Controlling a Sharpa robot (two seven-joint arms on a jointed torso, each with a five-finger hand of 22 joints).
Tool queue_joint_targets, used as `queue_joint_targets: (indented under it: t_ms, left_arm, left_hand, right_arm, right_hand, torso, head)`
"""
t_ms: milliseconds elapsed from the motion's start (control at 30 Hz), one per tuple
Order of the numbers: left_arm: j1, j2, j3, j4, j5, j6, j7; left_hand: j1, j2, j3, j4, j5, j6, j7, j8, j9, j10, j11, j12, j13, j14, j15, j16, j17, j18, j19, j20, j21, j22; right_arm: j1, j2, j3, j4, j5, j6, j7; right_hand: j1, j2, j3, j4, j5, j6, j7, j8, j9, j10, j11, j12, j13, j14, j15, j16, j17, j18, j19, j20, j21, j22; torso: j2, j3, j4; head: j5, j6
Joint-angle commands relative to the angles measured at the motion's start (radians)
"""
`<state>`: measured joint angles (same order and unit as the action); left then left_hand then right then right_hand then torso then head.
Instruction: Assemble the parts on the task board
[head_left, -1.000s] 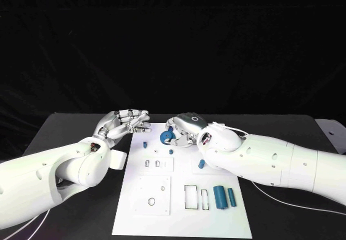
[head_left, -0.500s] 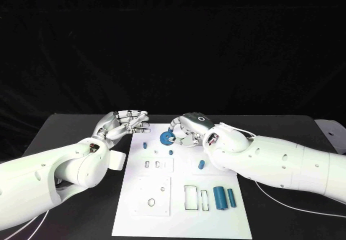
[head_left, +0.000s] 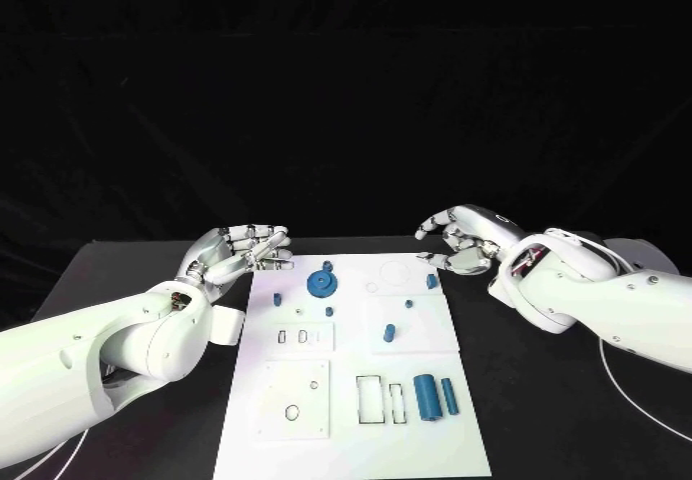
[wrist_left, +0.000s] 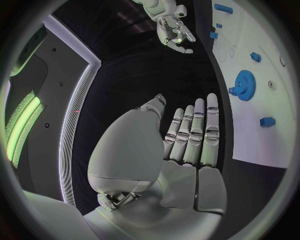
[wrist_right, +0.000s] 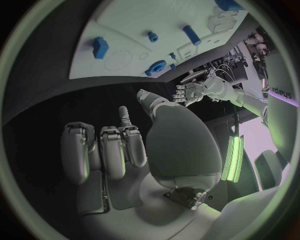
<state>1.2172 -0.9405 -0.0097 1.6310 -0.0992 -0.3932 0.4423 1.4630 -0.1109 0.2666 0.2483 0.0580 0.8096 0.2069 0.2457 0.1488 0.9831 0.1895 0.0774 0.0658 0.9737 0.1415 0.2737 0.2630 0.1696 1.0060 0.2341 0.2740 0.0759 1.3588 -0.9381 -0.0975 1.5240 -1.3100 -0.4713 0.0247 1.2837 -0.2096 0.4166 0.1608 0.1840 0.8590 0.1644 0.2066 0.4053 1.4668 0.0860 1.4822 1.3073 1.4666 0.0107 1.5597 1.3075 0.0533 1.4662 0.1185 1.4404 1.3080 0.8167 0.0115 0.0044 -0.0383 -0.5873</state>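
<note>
The white task board (head_left: 353, 440) lies in the middle of the black table. A blue gear (head_left: 320, 285) sits on its far left part, also seen in the left wrist view (wrist_left: 242, 82) and the right wrist view (wrist_right: 156, 66). Small blue pieces (head_left: 387, 332) lie scattered on the board, and two blue cylinders (head_left: 427, 395) lie at its near right. My left hand (head_left: 238, 250) hovers just off the board's far left corner, fingers straight and empty (wrist_left: 187, 145). My right hand (head_left: 462, 240) hangs beyond the far right corner, fingers loosely bent, holding nothing (wrist_right: 106, 150).
Two raised white plates (head_left: 300, 398) with slots and holes sit on the board's left half, and rectangular cut-outs (head_left: 371, 397) lie beside the cylinders. A white cable (head_left: 635, 395) trails over the table on the right. Bare black table (head_left: 144, 275) flanks the board.
My right hand has let go of the blue gear and drawn back to the right, off the board. The gear now lies free on the board. The left hand has barely moved.
</note>
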Motion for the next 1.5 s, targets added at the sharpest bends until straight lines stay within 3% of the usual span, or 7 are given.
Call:
queue_joint_targets:
  t_ms: [33,133,333,700,1067,1233,1500]
  left_arm:
    - [0.000,0.005,0.001,-0.001,0.007,0.019,0.009]
    - [-0.001,0.008,0.001,-0.004,0.008,0.020,0.009]
    - [-0.002,0.011,0.000,-0.007,0.010,0.023,0.009]
    - [-0.003,0.013,0.000,-0.011,0.010,0.025,0.009]
    - [-0.003,0.016,0.000,-0.015,0.010,0.028,0.009]
    - [-0.003,0.016,0.000,-0.016,0.010,0.029,0.008]
    - [-0.003,0.016,0.000,-0.017,0.010,0.030,0.007]
  left_hand:
    - [-0.005,-0.001,0.006,0.000,-0.001,-0.005,0.043,-0.004,-0.001,-0.003,0.005,-0.005,0.001,-0.009,0.001,-0.004,0.001,0.013,0.005,0.000,-0.001,-0.001]
    - [-0.005,-0.001,0.006,0.000,-0.001,-0.005,0.043,-0.004,-0.001,-0.003,0.005,-0.005,0.001,-0.009,0.001,-0.004,0.001,0.013,0.005,0.000,-0.001,-0.001]
    - [-0.005,-0.001,0.006,0.000,-0.001,-0.005,0.043,-0.004,-0.001,-0.003,0.005,-0.005,0.001,-0.009,0.001,-0.004,0.001,0.013,0.005,0.000,-0.001,-0.001]
    - [-0.005,-0.001,0.006,0.000,-0.001,-0.005,0.043,-0.004,-0.001,-0.003,0.005,-0.005,0.001,-0.009,0.001,-0.004,0.001,0.013,0.005,0.000,-0.001,-0.001]
    - [-0.005,-0.002,0.006,0.000,-0.001,-0.005,0.043,-0.004,-0.001,-0.002,0.005,-0.005,0.001,-0.010,0.001,-0.005,0.003,0.013,0.005,0.000,-0.002,-0.002]
    - [-0.005,-0.002,0.006,0.000,-0.001,-0.005,0.043,-0.004,-0.001,-0.002,0.005,-0.005,0.001,-0.010,0.001,-0.005,0.003,0.013,0.005,0.000,-0.002,-0.002]
    - [-0.005,-0.002,0.006,0.000,-0.001,-0.005,0.043,-0.004,-0.001,-0.002,0.005,-0.005,0.001,-0.010,0.001,-0.005,0.003,0.013,0.005,0.000,-0.002,-0.002]
  right_arm:
    - [-0.016,-0.034,-0.002,0.003,0.127,0.104,0.116]
    - [-0.025,-0.057,-0.003,-0.008,0.133,0.118,0.130]
    - [-0.040,-0.076,-0.005,-0.038,0.128,0.134,0.138]
    - [-0.066,-0.035,-0.008,-0.103,0.116,0.128,0.134]
    - [-0.090,0.024,-0.009,-0.148,0.110,0.109,0.124]
    - [-0.094,0.037,-0.009,-0.156,0.107,0.109,0.119]
    - [-0.099,0.052,-0.009,-0.168,0.099,0.112,0.111]
  right_hand:
    - [0.012,-0.010,-0.003,-0.012,0.003,-0.009,0.000,-0.008,-0.001,0.021,-0.006,-0.007,0.168,0.094,-0.002,-0.001,0.216,-0.012,0.001,-0.004,-0.005,0.118]
    - [0.016,-0.014,-0.005,-0.016,0.003,-0.014,0.000,-0.012,-0.002,0.019,-0.005,-0.010,0.166,0.093,-0.002,-0.001,0.215,-0.011,-0.001,-0.004,-0.009,0.115]
    - [0.025,-0.017,-0.006,-0.024,0.005,-0.024,0.003,-0.020,-0.004,0.016,-0.004,-0.012,0.164,0.094,0.000,-0.001,0.217,-0.011,-0.002,-0.003,-0.010,0.115]
    - [0.030,-0.012,-0.003,-0.028,0.010,-0.025,0.004,-0.022,-0.004,0.018,-0.003,-0.010,0.166,0.094,0.000,0.000,0.220,-0.011,-0.001,-0.003,-0.010,0.116]
    - [0.033,-0.001,0.003,-0.028,0.012,-0.016,0.006,-0.019,-0.002,0.021,-0.001,-0.006,0.170,0.095,0.001,0.001,0.224,-0.012,0.000,-0.002,-0.008,0.118]
    - [0.034,0.001,0.004,-0.029,0.013,-0.013,0.006,-0.019,-0.001,0.023,-0.001,-0.004,0.172,0.096,0.002,0.001,0.225,-0.012,0.002,-0.001,-0.006,0.120]
    - [0.040,0.011,0.014,-0.036,0.013,0.003,0.007,-0.014,0.002,0.025,0.000,-0.002,0.174,0.096,0.002,0.002,0.227,-0.013,0.004,-0.001,-0.004,0.123]
  torso:
    - [-0.007,0.0070,-0.0126]
    - [-0.009,0.0114,-0.0171]
    - [-0.009,0.0139,-0.0166]
    - [-0.009,0.0090,-0.0145]
    - [-0.010,0.0100,-0.0154]
    - [-0.009,0.0090,-0.0167]
    - [-0.010,0.0107,-0.0178]
  head:
    - [-0.001,-0.001]
    - [-0.002,-0.003]
    - [-0.004,-0.005]
    - [-0.001,-0.012]
    - [0.005,-0.020]
    - [0.007,-0.021]
    - [0.010,-0.022]
